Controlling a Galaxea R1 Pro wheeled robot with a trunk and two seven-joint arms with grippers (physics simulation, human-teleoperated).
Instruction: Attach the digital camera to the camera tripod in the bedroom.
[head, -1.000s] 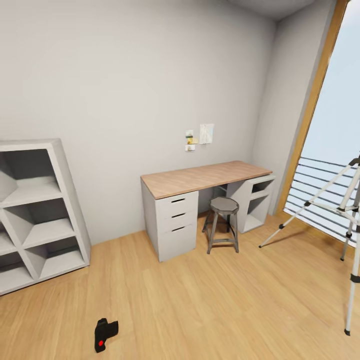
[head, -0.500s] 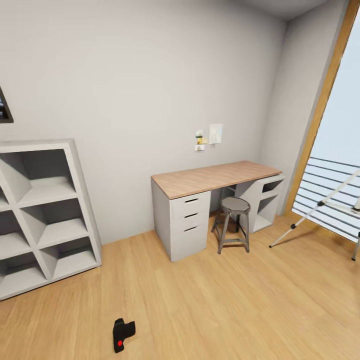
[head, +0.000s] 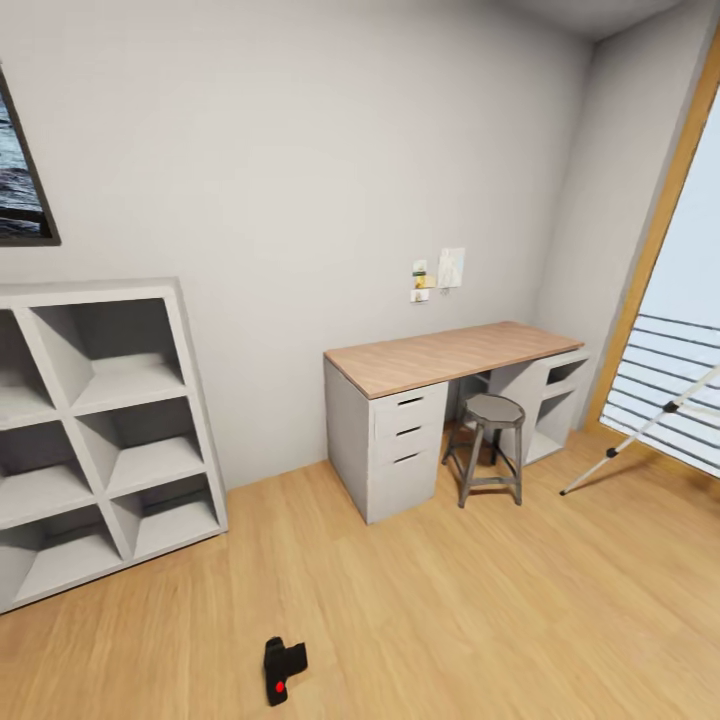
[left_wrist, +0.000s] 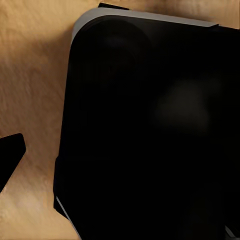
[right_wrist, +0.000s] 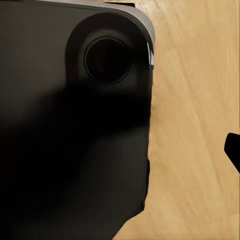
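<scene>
the head view has swung to the robot's left over the last second: the desk (head: 450, 358), the stool (head: 491, 446) and the shelf unit (head: 95, 430) have all slid rightward in the picture together, and a dark-framed picture (head: 20, 170) on the wall has come into sight at the left edge. that is the camera turning, not the furniture moving.

the digital camera (head: 282, 668) lies on the wood floor (head: 450, 600) near the bottom of the head view, its red button facing up, well apart from everything else. with the turn it now sits closer to the middle of the picture than before. the camera tripod (head: 645, 428) has mostly dropped out at the right edge; one thin silver leg with a black foot is what remains, standing by the window railing (head: 665, 395), well apart from the digital camera.

this suggests the robot is lining itself up on the digital camera first, so the pick-up is not yet begun and the mounting is far off. the tripod will have to be found again afterwards.

both wrist views look down at a large dark rounded body, probably the robot's own base, over the floor. a black tip pokes in at the edge of each, but whether either pair of jaws stands open or closed cannot be told.
</scene>
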